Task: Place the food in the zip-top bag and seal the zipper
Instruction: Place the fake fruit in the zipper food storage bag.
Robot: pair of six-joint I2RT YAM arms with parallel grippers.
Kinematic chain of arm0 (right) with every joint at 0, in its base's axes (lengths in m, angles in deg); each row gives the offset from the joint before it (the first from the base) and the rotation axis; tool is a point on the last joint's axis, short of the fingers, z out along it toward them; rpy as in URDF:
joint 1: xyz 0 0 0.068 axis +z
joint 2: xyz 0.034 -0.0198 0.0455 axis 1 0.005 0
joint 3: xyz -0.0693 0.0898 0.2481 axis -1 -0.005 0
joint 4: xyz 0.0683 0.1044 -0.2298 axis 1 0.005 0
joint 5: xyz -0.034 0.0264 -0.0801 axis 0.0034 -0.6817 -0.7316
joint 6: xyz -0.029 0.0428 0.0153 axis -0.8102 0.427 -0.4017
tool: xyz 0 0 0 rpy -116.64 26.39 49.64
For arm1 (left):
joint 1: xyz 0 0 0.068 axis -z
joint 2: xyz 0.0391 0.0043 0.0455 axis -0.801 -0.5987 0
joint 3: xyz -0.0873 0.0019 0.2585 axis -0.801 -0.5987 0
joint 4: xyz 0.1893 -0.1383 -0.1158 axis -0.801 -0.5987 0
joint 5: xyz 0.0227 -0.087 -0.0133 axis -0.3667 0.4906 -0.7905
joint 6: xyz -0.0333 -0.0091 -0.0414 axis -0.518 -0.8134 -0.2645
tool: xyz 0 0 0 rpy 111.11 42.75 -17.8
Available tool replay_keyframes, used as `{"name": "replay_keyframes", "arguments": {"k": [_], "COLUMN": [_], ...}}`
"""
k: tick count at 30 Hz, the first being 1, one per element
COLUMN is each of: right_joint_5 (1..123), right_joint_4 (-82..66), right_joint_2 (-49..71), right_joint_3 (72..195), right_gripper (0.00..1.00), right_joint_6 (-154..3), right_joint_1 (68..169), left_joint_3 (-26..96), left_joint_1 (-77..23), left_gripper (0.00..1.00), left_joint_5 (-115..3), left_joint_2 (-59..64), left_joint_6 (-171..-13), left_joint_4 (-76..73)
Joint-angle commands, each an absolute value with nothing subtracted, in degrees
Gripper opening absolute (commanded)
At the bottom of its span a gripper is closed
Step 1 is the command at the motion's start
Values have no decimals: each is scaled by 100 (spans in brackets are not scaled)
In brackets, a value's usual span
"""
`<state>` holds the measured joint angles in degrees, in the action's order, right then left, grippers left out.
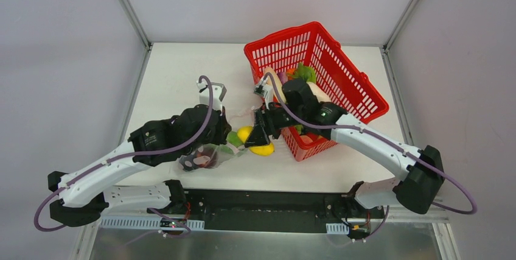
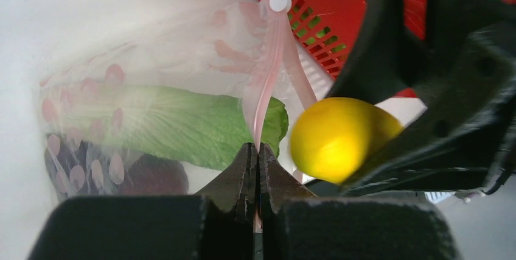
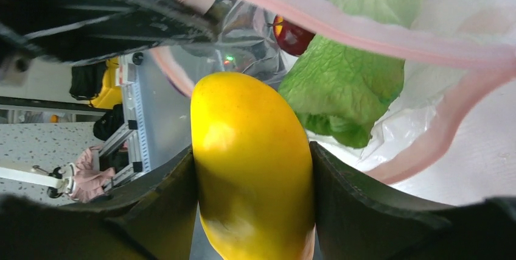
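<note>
The clear zip-top bag (image 1: 204, 153) lies at the table's front middle with a green leafy piece (image 2: 182, 123) and a dark purple piece (image 2: 155, 175) inside. My left gripper (image 2: 258, 150) is shut on the bag's pink-red zipper (image 2: 271, 71) and holds the mouth open. My right gripper (image 3: 252, 168) is shut on a yellow fruit (image 3: 252, 162), held at the bag's mouth; the fruit also shows in the top view (image 1: 245, 133) and the left wrist view (image 2: 331, 138). A red piece (image 3: 293, 38) shows inside the bag.
A red mesh basket (image 1: 344, 71) stands at the back right with several more toy foods (image 1: 304, 74) in it. Its near corner sits just right of my right gripper. White walls ring the table.
</note>
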<state>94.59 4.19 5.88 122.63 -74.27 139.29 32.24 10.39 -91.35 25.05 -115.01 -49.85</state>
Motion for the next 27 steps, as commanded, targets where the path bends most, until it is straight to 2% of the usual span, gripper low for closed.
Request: {"name": "replay_keyframes", "arguments": {"k": [1,17,21,25,27], "right_joint_5": [8884,8001,7024,6827,6899], "right_joint_4": [756,302,90,185,204], "right_joint_2": [834,1442,1609,1795,1759], "right_joint_3": [12805,13323,13424,13596,13635], "right_gripper": [23,26,33,41,48], "right_joint_6": [-7866,-7794,-7755,-7802,-7792], "right_joint_1": [14117,14501,14885,15051,15047], "left_joint_3": [3195,3250,3273,3257,3150], "left_joint_1": [971,971,971,971,971], "left_gripper": [0,0,0,0,0], "left_joint_5": [-8745,-8357,-8236,-8438,-8672], "left_joint_2": [2577,2848,2915,3086,3258], "left_joint_6": [-11271,-10986,-10980,-11044,-11118], "left_joint_4": [-4564,-4833,-4583,-4471,-4431]}}
